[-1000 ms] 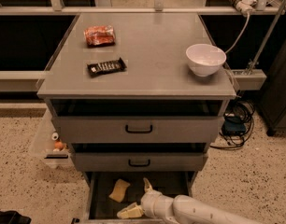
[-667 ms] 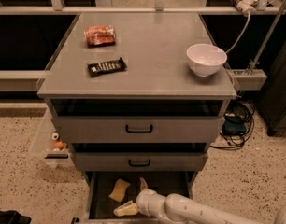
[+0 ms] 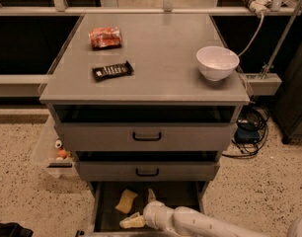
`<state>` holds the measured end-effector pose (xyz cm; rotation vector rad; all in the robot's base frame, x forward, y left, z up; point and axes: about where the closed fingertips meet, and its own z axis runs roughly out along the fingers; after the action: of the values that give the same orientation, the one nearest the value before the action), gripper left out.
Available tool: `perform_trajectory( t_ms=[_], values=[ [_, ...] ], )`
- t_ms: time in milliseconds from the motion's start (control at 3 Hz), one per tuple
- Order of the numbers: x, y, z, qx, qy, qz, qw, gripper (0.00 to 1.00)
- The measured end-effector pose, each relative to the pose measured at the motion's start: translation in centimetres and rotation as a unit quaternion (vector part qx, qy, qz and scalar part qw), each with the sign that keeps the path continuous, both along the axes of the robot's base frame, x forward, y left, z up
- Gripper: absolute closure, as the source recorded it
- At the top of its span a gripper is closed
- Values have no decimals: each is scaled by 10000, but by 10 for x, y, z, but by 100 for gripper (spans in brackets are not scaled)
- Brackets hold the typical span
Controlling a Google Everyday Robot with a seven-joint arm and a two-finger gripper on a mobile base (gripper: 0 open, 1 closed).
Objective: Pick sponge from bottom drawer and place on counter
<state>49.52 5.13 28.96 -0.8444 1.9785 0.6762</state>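
Sponge (image 3: 126, 200) lies flat on the dark floor of the open bottom drawer (image 3: 183, 194), left of centre and just left of the hand (image 3: 137, 209). Reaching in from the right, the hand sits low in the drawer, its two pale fingers spread wide and holding nothing. The middle drawer (image 3: 147, 171) overhangs the tray's back. Up on the bench (image 3: 161, 58) rest a candy bar (image 3: 112, 70), a red packet (image 3: 105, 36) and a white bowl (image 3: 217, 62).

Setting was a lab or workshop test bay, not a home. Evidence: a grey metal drawer cabinet (image 3: 190, 138) stood on speckled hard floor (image 3: 259, 191), loose cables (image 3: 254, 117) lay beside it, and metal railing (image 3: 141, 10) ran behind. A white robot arm (image 3: 200, 223) had its gripper (image 3: 141, 209) inside the open bottom drawer (image 3: 183, 194), fingers spread.
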Motion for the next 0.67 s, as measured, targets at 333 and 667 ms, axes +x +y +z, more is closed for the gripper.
perform_trajectory(
  t_ms=[333, 667],
  values=[
    [13, 14, -15, 94, -292, 46, 9995, 0],
    [35, 29, -42, 272, -502, 13, 9984, 0]
  ],
)
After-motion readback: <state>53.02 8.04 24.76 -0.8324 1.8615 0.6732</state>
